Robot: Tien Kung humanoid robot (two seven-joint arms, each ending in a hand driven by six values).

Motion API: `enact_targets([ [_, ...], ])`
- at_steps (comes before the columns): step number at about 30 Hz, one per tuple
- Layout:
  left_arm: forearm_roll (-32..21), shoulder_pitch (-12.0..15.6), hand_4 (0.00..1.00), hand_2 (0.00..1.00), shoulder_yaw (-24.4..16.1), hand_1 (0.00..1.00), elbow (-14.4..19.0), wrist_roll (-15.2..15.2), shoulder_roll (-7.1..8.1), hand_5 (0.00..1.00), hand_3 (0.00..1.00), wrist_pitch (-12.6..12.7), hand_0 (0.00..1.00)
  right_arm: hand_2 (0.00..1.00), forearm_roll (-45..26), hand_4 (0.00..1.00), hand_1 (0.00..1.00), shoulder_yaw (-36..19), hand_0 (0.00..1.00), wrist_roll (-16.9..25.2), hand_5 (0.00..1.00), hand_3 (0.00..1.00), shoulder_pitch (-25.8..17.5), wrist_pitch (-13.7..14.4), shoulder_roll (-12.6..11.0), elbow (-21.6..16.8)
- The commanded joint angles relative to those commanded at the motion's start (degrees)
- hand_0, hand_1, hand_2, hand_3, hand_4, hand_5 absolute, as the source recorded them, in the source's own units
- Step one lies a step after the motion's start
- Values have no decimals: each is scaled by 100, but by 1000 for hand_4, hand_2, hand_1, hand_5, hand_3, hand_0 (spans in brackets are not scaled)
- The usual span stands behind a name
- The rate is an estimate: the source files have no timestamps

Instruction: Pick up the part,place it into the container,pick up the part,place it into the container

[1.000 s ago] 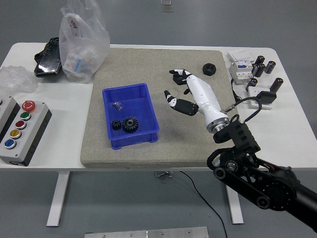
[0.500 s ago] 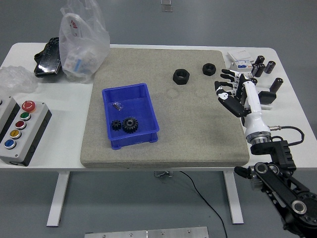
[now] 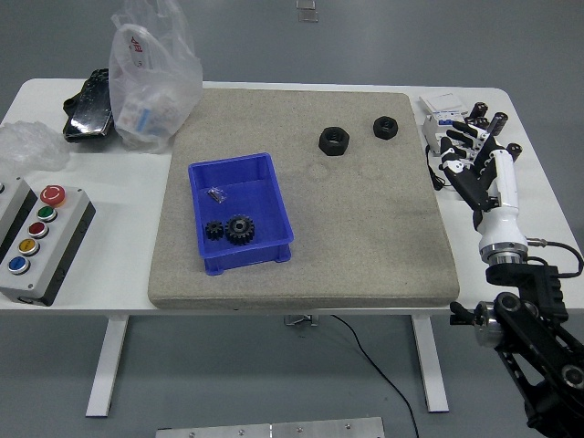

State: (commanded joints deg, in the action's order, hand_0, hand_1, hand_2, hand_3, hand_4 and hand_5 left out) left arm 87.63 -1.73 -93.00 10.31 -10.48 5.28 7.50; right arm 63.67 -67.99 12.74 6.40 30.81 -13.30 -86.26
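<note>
Two black hex nuts are sitting on the grey mat (image 3: 365, 246), upper right area. Larger nut (image 3: 334, 141) is lying flat, hole facing up, matte black with faceted sides. Smaller nut (image 3: 386, 127) is sitting just up and right of it, same look, near the mat's far right corner. The two are near each other but not touching.

Blue bin (image 3: 270, 205) is sitting on the mat's left half, well apart from both nuts. Inside it: two black gears (image 3: 231, 229) lying side by side at the near end, plus a small clear, shiny piece (image 3: 216, 193) toward the far end; too small to tell more.

Right hand (image 3: 467, 157) is hanging over the tabletop's right edge, off the mat, fingers spread loose and holding nothing. White forearm is running down into the black arm at the lower right corner. It is overlapping a cluster of small parts: dark cylinders (image 3: 497, 123) and a white electrical module (image 3: 442, 111).

Left side of the white tabletop (image 3: 109, 265): button box (image 3: 36, 239) with coloured buttons, clear plastic bag (image 3: 151, 78), a dark bundle (image 3: 88, 107) beside it.
</note>
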Motion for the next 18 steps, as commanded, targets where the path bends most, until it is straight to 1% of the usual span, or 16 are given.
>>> enact_targets([
  [12, 98, -57, 707, 535, 23, 534, 0, 5, 87, 363, 614, -21, 650, 686, -49, 636, 605, -79, 448, 50, 324, 687, -56, 23, -19, 5],
  [16, 103, -54, 707, 535, 25, 534, 0, 7, 100, 363, 614, -20, 650, 686, -99, 636, 605, -127, 448, 110, 324, 687, -71, 48, -17, 8],
  [18, 84, -42, 707, 535, 25, 534, 0, 12, 92, 363, 614, -13, 650, 682, -118, 633, 599, -153, 447, 136, 332, 705, -82, 61, -10, 8],
])
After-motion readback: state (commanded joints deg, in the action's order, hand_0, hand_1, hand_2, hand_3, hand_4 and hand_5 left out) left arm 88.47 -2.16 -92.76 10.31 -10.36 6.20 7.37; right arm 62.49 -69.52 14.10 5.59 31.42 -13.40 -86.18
